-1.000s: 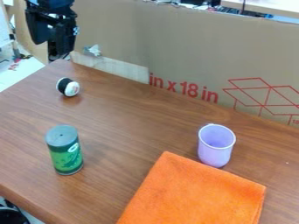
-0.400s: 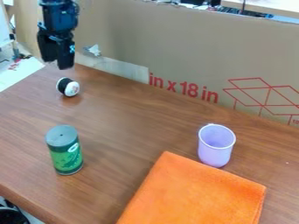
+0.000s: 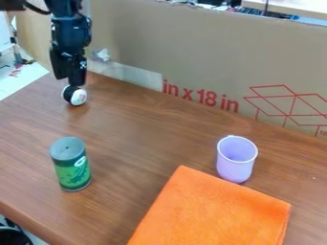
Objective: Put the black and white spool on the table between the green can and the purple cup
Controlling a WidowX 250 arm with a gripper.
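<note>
The black gripper (image 3: 69, 80) hangs at the upper left, its lower end just over a small black and white round object (image 3: 78, 97) and overlapping its top edge in the view. Whether the two touch, I cannot tell. Nearer the front left, a green can with a grey lid (image 3: 71, 168) stands upright. A light purple cup (image 3: 235, 161) is upright on the right side. Just in front of the cup, an orange cloth (image 3: 214, 210) lies flat.
All of these rest on a brown wooden table (image 3: 137, 134). A tall cardboard panel (image 3: 191, 52) with red print runs along its back edge. The front left table edge drops off near a dark round item (image 3: 13, 235).
The gripper has come down and to the right, from the far upper left to just over the small round object. The can, cup and cloth have stayed put.
</note>
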